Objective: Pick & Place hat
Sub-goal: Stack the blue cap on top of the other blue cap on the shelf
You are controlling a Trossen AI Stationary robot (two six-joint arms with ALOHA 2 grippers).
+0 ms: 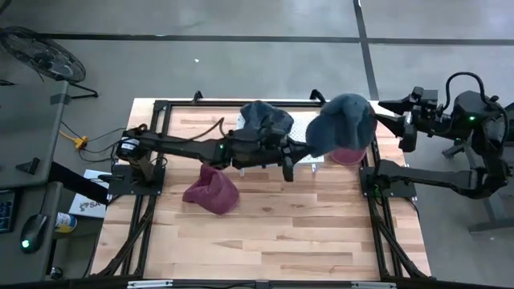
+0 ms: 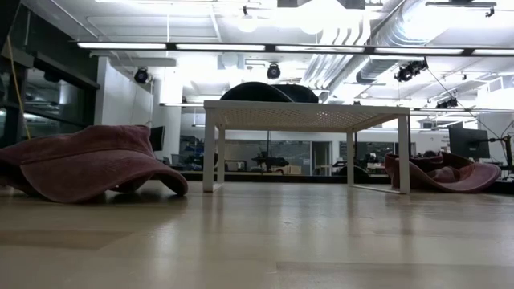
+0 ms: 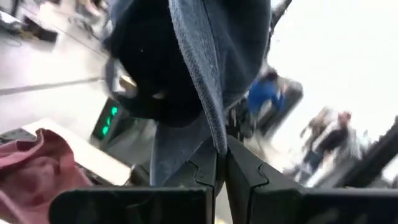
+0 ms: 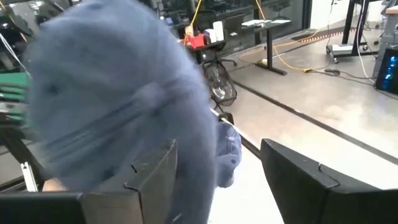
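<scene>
- The left gripper (image 1: pixel 287 166) reaches across the middle of the wooden worktop (image 1: pixel 273 233); its jaws are clamped tight on the edge of a blue-grey hat (image 1: pixel 343 122), which hangs lifted just beyond its fingertips, over the far right part of the worktop.
- The right gripper (image 1: pixel 385 105) sits at the far right edge, right beside the lifted hat; its jaws are spread wide and hold nothing.
- Four hats in all: the held one, a dark blue hat (image 1: pixel 265 120) on the white perforated rack (image 1: pixel 301 124), a maroon hat (image 1: pixel 212 191) lying near the left arm, and a pink hat (image 1: pixel 348 155) under the lifted one.
- The near half of the worktop, on the near side of both grippers, is, apart from the maroon hat, open wood up to the dark frame (image 1: pixel 385 233) along the sides.
</scene>
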